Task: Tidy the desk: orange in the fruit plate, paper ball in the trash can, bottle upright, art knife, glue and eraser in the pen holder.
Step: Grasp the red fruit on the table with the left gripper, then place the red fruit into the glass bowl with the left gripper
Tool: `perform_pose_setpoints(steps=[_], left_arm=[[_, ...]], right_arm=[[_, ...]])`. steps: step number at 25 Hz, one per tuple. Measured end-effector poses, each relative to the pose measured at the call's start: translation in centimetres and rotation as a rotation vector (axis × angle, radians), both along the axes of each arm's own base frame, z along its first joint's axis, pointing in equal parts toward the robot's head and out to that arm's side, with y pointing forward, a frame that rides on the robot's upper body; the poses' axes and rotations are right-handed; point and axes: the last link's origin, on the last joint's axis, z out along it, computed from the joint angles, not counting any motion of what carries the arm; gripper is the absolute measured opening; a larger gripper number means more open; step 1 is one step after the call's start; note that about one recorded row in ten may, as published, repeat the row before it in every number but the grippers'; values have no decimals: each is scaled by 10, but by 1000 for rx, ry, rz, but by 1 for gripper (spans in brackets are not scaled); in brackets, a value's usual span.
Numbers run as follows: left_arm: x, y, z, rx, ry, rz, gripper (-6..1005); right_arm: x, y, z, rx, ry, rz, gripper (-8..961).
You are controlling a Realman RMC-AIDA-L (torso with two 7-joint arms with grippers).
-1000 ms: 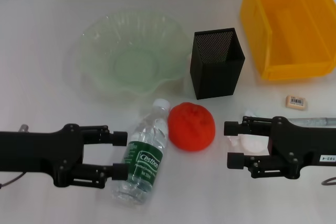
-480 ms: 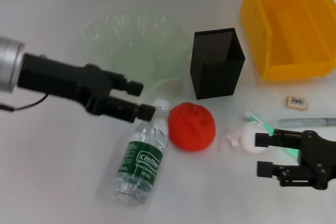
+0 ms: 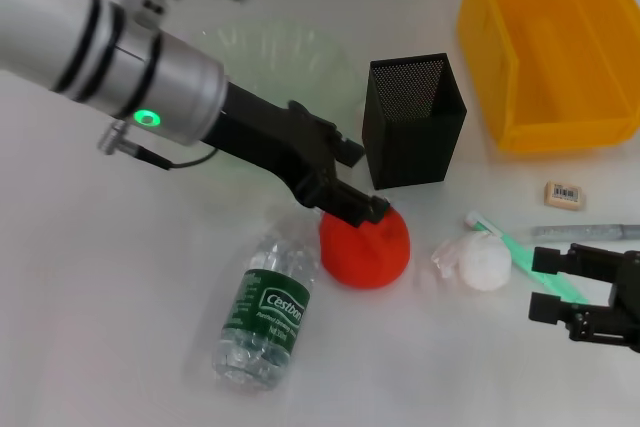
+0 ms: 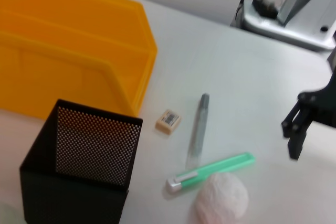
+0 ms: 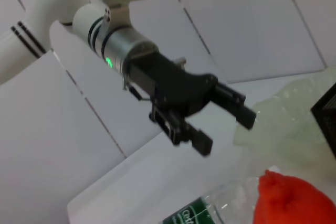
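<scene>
The orange point(image 3: 365, 247) sits mid-table beside the bottle point(image 3: 265, 312), which lies on its side. My left gripper point(image 3: 358, 183) hangs open just above the orange's far edge, holding nothing; the right wrist view shows it point(image 5: 228, 134) with fingers spread over the orange point(image 5: 294, 200). At the lower right my right gripper point(image 3: 545, 282) stands open, close to the paper ball point(image 3: 483, 264) and glue point(image 3: 510, 242). The art knife point(image 3: 590, 232) and eraser point(image 3: 564, 194) lie farther right. The left arm partly covers the fruit plate point(image 3: 290, 52). The pen holder point(image 3: 415, 117) and trash can point(image 3: 550, 47) stand behind.
In the left wrist view the eraser point(image 4: 168, 120), art knife point(image 4: 198, 129), glue point(image 4: 215, 170) and paper ball point(image 4: 221, 198) lie between the pen holder point(image 4: 84, 166) and my right gripper point(image 4: 296, 129). The trash can point(image 4: 68, 51) is close beside the pen holder.
My left arm swung from beside the bottle across to the orange. My right gripper drew back to the right, uncovering the paper ball and glue.
</scene>
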Motion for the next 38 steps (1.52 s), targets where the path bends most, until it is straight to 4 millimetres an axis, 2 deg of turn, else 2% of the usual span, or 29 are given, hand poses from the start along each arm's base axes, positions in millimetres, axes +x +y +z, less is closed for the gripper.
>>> perform_pose_setpoints(steps=[1, 2, 3, 4, 6, 7, 9, 10, 13, 14, 16, 29, 34, 35, 38], left_arm=[[2, 0, -10, 4, 25, -21, 689], [2, 0, -10, 4, 25, -21, 688], [2, -1, -28, 3, 67, -54, 686], [1, -2, -34, 6, 79, -64, 685], [1, -2, -34, 6, 79, -64, 683], [-1, -5, -48, 17, 108, -83, 681], [-1, -5, -48, 17, 108, -83, 679], [-6, -5, -58, 29, 129, -84, 678], [-6, -5, -58, 29, 129, -84, 674], [-19, -6, -74, 43, 170, -83, 673], [-24, -6, -79, 61, 184, -84, 670], [-31, -10, -81, 73, 166, -138, 654], [-26, -11, -79, 63, 118, -139, 448], [-20, -13, -69, 46, 13, -130, 420], [-18, -13, -62, 48, -36, -123, 337]], right_arm=[[1, 0, 2, 10, 0, -7, 769], [3, 0, 4, 17, 0, -12, 769], [5, 0, 8, 36, 2, -24, 769], [5, 0, 8, 36, 2, -24, 768], [6, 1, 12, 55, 8, -34, 768], [7, 1, 13, 62, 10, -37, 768], [7, 1, 14, 68, 13, -40, 768], [7, 1, 14, 69, 13, -41, 768], [7, 1, 15, 69, 14, -41, 769], [6, 2, 15, 67, 15, -40, 769], [6, 3, 15, 63, 16, -43, 769], [3, 7, 15, 60, 18, -41, 768], [3, 8, 14, 62, 16, -44, 768], [3, 8, 14, 62, 17, -44, 768], [3, 8, 13, 62, 17, -44, 768]])
